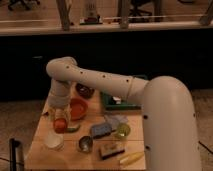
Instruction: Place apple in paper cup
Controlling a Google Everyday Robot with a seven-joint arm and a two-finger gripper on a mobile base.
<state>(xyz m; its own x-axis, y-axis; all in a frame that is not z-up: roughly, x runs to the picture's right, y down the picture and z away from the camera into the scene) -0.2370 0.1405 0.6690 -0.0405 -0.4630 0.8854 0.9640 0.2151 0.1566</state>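
The red-orange apple (60, 125) hangs in my gripper (59, 118), which points down at the left side of the wooden table (40, 155) and is shut on the fruit. The white paper cup (53, 142) stands upright just below and slightly left of the apple, near the table's front left. The apple is above the cup's far rim, not inside it. My white arm reaches in from the right and bends down over the table.
An orange bowl (78, 107) sits just right of the gripper and a dark bowl (85, 91) behind it. A shiny metal cup (85, 144), a blue sponge (100, 130), a yellow-green fruit (121, 131), a banana (131, 158) and a green tray (120, 102) lie to the right.
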